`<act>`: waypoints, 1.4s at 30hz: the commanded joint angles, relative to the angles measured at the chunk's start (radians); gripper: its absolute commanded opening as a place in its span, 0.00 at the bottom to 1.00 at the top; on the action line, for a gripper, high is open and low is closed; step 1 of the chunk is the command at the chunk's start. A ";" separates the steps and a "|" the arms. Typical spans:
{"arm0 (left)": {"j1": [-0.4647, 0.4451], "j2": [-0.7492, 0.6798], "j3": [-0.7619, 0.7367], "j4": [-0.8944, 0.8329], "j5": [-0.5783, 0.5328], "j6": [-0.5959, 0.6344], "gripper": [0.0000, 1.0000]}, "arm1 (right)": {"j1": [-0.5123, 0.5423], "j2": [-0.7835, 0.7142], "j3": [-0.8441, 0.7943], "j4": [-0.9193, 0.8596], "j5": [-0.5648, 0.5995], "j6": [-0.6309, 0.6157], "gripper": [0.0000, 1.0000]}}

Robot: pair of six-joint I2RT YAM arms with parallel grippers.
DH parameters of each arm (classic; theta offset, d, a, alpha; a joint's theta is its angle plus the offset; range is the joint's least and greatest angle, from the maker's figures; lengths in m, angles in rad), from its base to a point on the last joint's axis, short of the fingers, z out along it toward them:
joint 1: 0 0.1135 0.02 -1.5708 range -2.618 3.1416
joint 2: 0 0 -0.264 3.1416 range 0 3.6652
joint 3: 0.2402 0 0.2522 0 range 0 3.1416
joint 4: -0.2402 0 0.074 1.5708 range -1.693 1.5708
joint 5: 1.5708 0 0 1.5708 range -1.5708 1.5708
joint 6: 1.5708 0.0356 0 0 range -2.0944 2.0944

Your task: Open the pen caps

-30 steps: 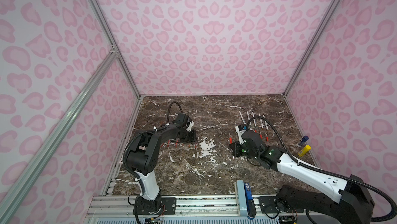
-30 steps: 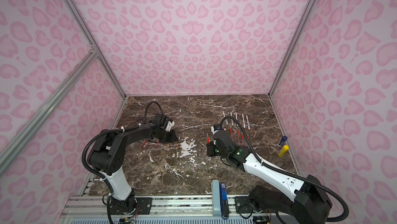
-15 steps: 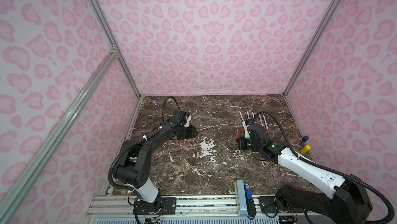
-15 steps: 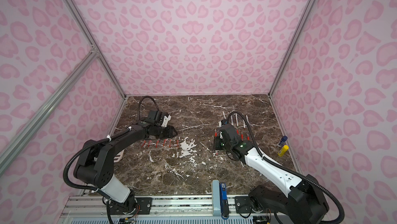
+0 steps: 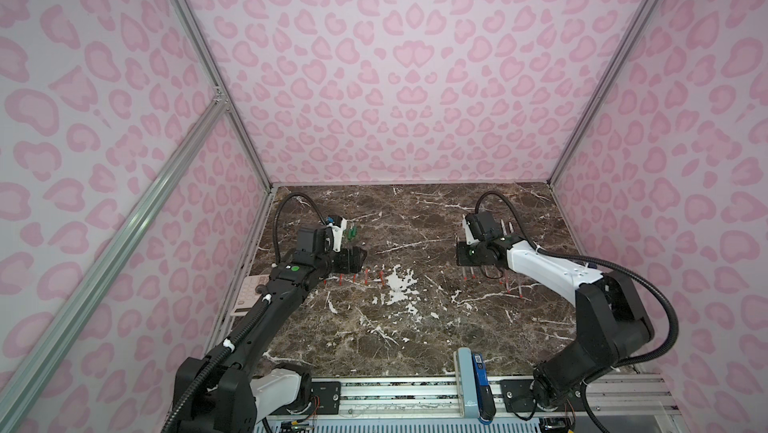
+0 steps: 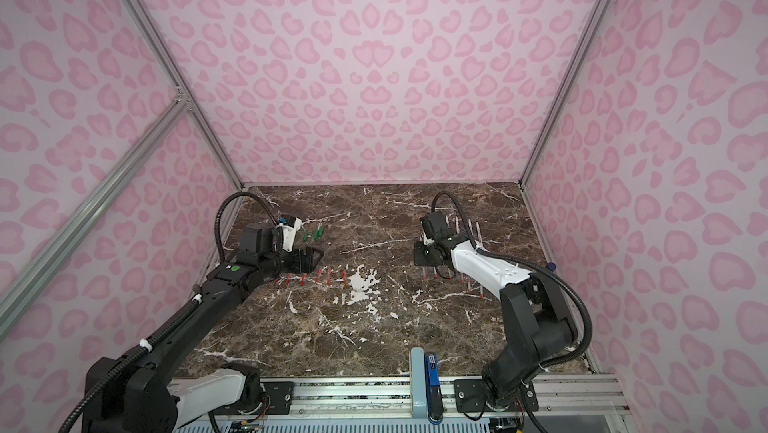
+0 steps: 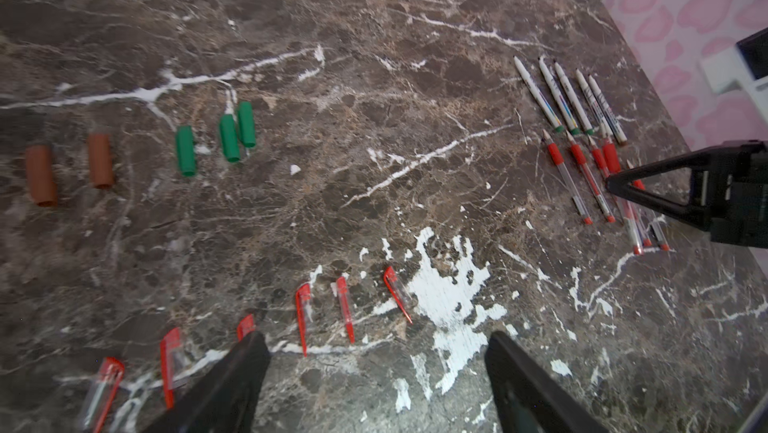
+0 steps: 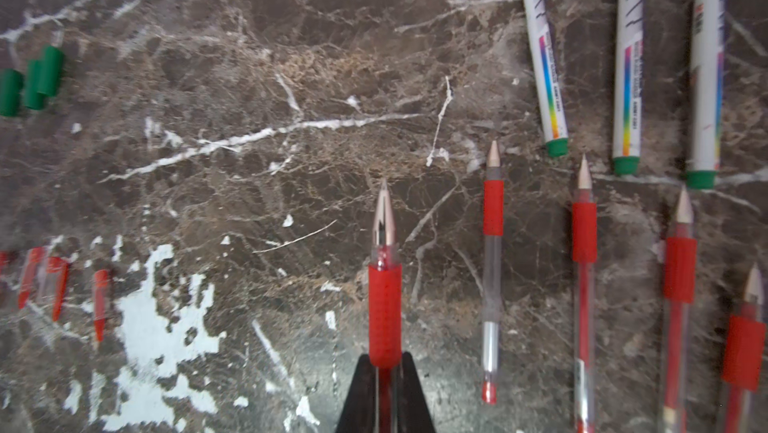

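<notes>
Pen caps (image 7: 303, 294) in red lie loose in a row at 9 o'clock on the table (image 5: 415, 327). My left claw (image 7: 374, 335) hangs over them, jaws apart and empty. At 3 o'clock my right claw (image 8: 384, 358) is clamped on a red-grip pen (image 8: 384, 285) with its tip bare, beside more uncapped red pens (image 8: 493, 219). Farther off, green caps (image 7: 228, 136) and brown caps (image 7: 99, 161) lie at 10 o'clock, and white pens (image 8: 627, 78) at 2 o'clock.
</notes>
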 commanded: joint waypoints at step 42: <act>0.242 -0.138 -0.026 0.073 -0.028 0.054 0.98 | -0.027 0.026 0.165 -0.090 0.036 -0.037 0.33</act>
